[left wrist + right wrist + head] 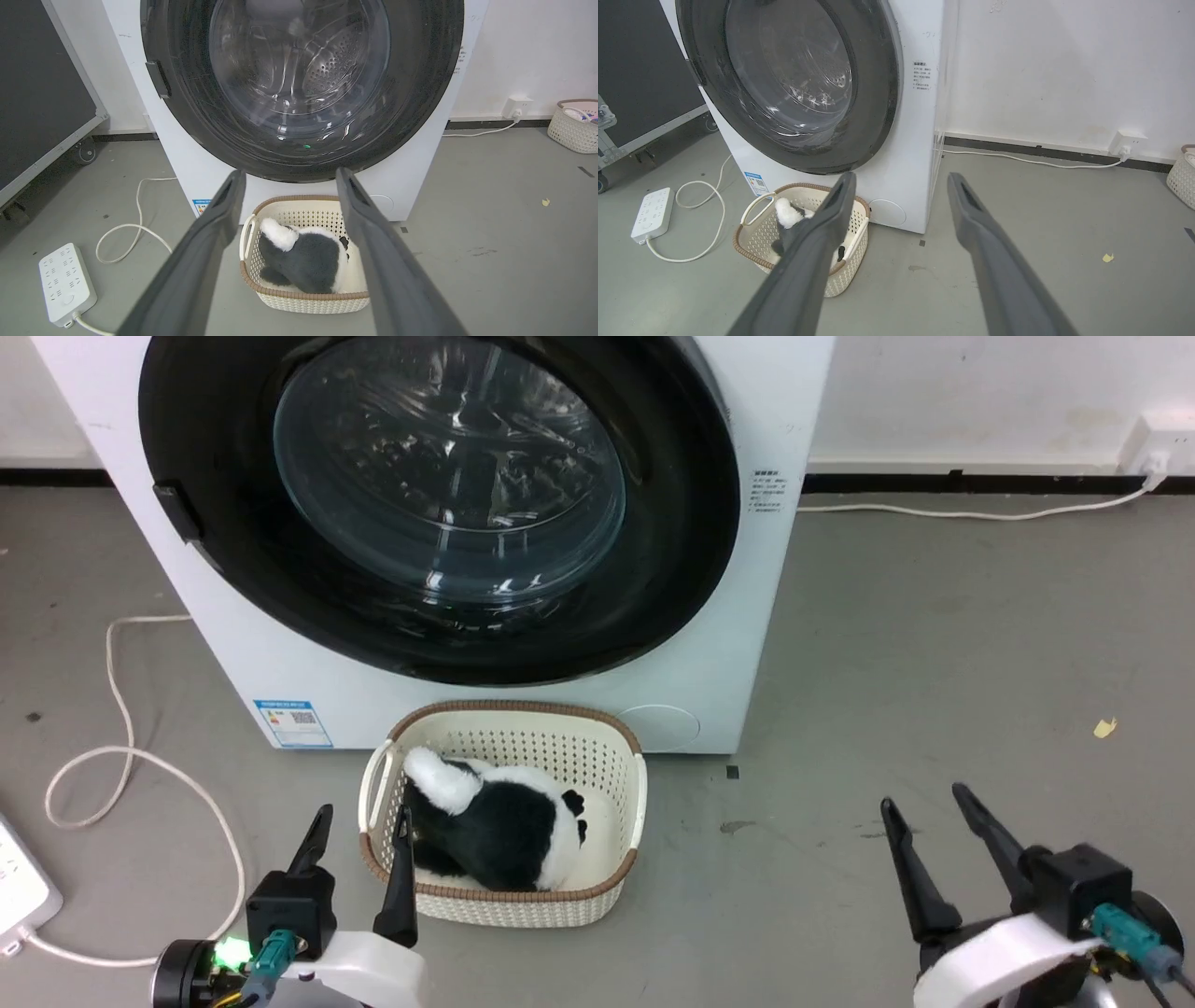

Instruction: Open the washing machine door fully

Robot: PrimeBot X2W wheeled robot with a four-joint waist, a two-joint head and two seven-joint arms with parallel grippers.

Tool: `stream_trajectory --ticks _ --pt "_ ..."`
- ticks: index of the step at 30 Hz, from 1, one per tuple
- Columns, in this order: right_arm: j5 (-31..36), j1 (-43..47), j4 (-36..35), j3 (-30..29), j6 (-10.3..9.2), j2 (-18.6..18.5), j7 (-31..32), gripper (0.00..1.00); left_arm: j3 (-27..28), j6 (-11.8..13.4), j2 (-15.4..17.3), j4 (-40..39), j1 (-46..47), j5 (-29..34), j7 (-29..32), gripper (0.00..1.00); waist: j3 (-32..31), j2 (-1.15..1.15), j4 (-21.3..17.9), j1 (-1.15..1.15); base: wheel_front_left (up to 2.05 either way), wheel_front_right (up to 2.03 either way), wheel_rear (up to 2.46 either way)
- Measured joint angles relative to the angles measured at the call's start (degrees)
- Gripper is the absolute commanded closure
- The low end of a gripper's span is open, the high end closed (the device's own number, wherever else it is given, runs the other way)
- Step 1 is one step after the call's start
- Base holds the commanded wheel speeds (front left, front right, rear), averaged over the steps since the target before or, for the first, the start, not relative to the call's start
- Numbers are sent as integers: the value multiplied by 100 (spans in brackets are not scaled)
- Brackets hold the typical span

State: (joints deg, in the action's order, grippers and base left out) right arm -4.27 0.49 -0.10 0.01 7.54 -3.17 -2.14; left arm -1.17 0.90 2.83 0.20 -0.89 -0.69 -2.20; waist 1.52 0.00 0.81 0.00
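Plainly, the washing machine door (pixel 448 495) sits shut on the washing machine (pixel 719 653); left gripper (pixel 364 814) and right gripper (pixel 923 796) hang low, both spread wide, holding nothing.

Even, soft indoor light, bright throughout and sharp in the distance.
White streaks of glare run across the door (pixel 448 476) glass; its black rim reflects dimly. The floor (pixel 934 644) carries only faint shadows, a soft one by the basket (pixel 504 905). In both wrist views the near fingers (pixel 187 280) blur toward the lens, and straight lines bow at the edges.
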Motion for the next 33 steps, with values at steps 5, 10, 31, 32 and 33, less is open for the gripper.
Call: stream_trajectory --ticks 5,10,31,32,33 --pt "-304 -224 -31 18 0 -30 7 0 -31 21 0 -13 5 -9 -65 0 101 0 52 0 0 0 0" --pt "-643 -426 -54 -34 0 -67 75 0 -82 53 0 -44 97 -51 -124 0 215 0 114 0 0 0 0" --pt "-2054 -1909 109 -584 0 -35 749 100 -350 205 -1 -158 360 -152 -398 0 786 0 517 1 0 0 0" --pt "-2168 -2063 175 -645 -1 -32 813 100 -357 215 -1 -162 374 -157 -414 0 838 0 558 1 0 0 0" --pt "-2217 -2147 201 -670 0 -31 838 100 -360 224 -1 -167 394 -160 -428 0 868 0 579 1 0 0 0"
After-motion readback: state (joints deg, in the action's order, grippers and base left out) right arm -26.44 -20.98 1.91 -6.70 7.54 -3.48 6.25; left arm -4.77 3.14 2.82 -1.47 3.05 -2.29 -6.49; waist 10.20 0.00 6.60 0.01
